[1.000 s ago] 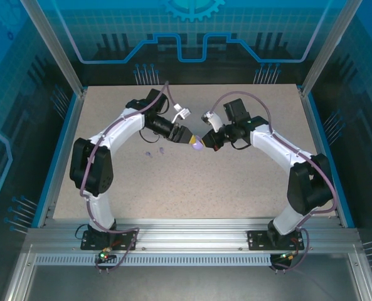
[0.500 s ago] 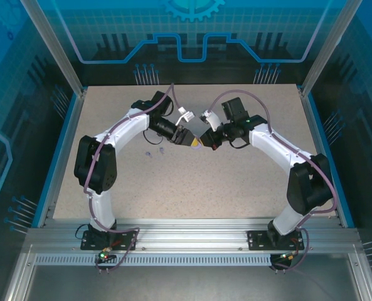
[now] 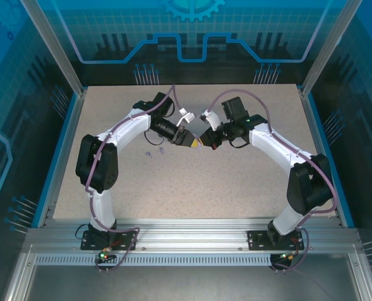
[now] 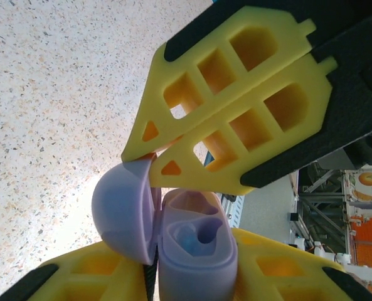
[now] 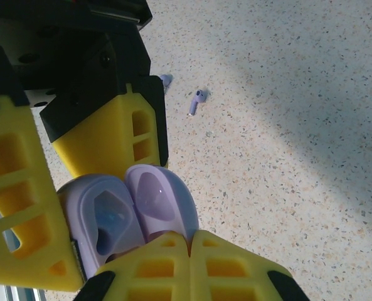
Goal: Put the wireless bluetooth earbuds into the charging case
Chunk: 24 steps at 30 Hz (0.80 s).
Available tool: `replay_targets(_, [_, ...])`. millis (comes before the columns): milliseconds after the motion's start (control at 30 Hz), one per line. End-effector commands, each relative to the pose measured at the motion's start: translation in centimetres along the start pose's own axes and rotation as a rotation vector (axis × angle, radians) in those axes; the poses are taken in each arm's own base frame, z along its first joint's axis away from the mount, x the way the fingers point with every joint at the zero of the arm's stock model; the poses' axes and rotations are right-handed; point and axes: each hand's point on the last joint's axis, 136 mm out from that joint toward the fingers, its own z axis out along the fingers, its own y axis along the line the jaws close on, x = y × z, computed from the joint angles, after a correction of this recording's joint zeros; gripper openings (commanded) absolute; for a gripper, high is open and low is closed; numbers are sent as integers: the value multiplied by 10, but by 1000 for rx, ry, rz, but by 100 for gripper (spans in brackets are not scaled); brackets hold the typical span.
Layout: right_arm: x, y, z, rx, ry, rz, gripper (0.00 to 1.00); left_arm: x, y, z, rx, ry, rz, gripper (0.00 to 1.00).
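Note:
A lavender charging case (image 4: pixel 201 269) hangs open above the table's middle, its lid (image 4: pixel 120 213) swung aside. My left gripper (image 4: pixel 186 263) is closing on the case's base, one yellow finger on each side. My right gripper (image 5: pixel 190 233) is shut on the rim of the lid (image 5: pixel 160 200), next to the base (image 5: pixel 104 219). From above, the left gripper (image 3: pixel 194 142) and right gripper (image 3: pixel 204 140) meet tip to tip. Two lavender earbuds lie on the table left of them, one (image 5: pixel 197 101) (image 3: pixel 162 150) nearer than the other (image 5: pixel 165 79) (image 3: pixel 149 152).
The speckled tabletop (image 3: pixel 236 188) is ringed by a blue rim and aluminium frame posts (image 3: pixel 54 50). White camera mounts (image 3: pixel 186 116) stick up from both wrists near the meeting point.
My left gripper has barely moved and is closing its fingers round the base. The right gripper has kept its hold and stayed put. The earbuds have not moved.

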Motion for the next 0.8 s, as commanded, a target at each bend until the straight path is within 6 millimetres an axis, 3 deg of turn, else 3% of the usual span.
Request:
replay_targets(0, [-5,10,1,-36,1,-13,0,-8,-10,-1,31,-14,27,31])
replay_targets(233, [-6,9,0,-18,-2,-5,0,-10,-12,0,45,-23,33,12])
replay_targets(333, [-13,3,-8,23,-30,20,22,-10,-11,-2,29,-32,45,5])
replay_targets(433, [-20,-6,-26,68,-63,65,37,-13,-7,-10,-4,-70,58,0])
replay_targets(500, [-22,-8,-39,85,-87,88,41,-17,-3,-22,-21,-121,56,0])
replay_targets(600, [-24,-5,-57,90,-127,121,55,-24,1,-45,-59,-223,65,0])
replay_targets(767, [-20,0,-66,94,-140,208,64,-30,1,-81,-150,-387,112,0])
